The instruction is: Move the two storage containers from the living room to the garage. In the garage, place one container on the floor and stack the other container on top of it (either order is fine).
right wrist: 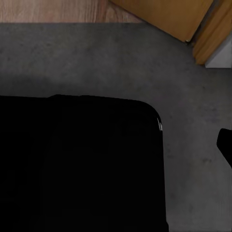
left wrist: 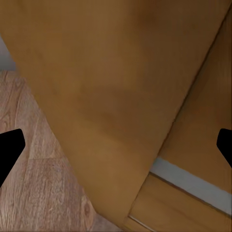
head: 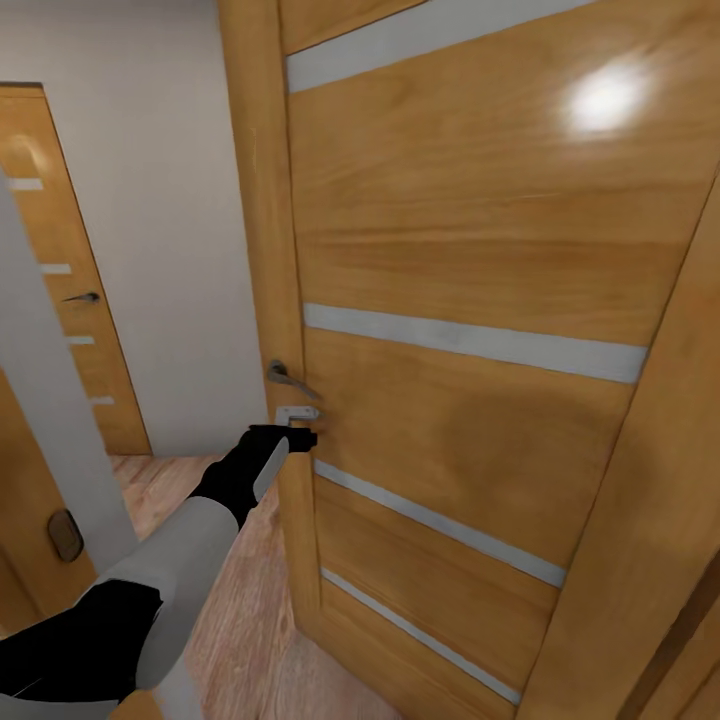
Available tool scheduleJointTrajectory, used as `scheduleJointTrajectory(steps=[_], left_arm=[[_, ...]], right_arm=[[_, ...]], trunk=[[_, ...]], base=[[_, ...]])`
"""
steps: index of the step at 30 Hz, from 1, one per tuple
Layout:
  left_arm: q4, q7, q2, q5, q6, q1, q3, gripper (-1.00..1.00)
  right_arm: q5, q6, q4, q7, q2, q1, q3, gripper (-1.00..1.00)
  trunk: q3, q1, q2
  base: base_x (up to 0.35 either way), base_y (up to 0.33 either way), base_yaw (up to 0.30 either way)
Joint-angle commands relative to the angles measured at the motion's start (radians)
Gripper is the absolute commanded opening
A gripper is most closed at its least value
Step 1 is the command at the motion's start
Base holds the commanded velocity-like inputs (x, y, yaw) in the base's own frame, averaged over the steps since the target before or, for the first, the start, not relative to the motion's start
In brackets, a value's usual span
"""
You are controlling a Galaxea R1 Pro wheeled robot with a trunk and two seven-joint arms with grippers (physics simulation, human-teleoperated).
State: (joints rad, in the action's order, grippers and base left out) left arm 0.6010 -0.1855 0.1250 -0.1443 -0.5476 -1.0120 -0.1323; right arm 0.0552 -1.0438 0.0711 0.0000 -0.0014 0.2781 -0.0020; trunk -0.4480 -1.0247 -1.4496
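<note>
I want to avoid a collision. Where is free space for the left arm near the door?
Free: the wood floor between the door edge and the white wall. Crowded: at the door edge, where the left gripper sits just under the handle.

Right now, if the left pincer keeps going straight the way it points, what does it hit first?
Most likely the wooden door: the left pincer points at its edge just below the lever handle. In the left wrist view the door panel looks very close, though depth is unclear.

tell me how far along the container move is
Nothing visibly done: no container is in sight. In hand: the left gripper, jaws open, reaches the wooden door just below its handle. The right wrist view shows grey concrete floor. Carrying and stacking remain.
</note>
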Motion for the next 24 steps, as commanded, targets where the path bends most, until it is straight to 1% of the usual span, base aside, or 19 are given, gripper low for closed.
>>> scheduleJointTrajectory(steps=[1, 11, 24], left_arm=[[0.002, -0.008, -0.001, -0.006, -0.004, 0.0, -0.004, 1.0], [0.002, -0.008, 0.0, -0.006, -0.005, 0.0, -0.004, 1.0], [0.002, -0.008, 0.0, -0.006, -0.005, 0.0, -0.004, 1.0]], right_arm=[[0.003, -0.003, 0.001, 0.0, 0.0, 0.0, -0.001, 1.0], [0.003, -0.003, 0.001, 0.0, 0.0, 0.0, -0.001, 1.0], [0.003, -0.003, 0.001, 0.0, 0.0, 0.0, -0.001, 1.0]], trunk=[[-0.001, 0.0, 0.0], [-0.001, 0.0, 0.0], [0.004, 0.0, 0.0]], base=[[0.062, 0.0, 0.0], [0.011, 0.0, -0.006], [0.0, 0.0, -0.222]])
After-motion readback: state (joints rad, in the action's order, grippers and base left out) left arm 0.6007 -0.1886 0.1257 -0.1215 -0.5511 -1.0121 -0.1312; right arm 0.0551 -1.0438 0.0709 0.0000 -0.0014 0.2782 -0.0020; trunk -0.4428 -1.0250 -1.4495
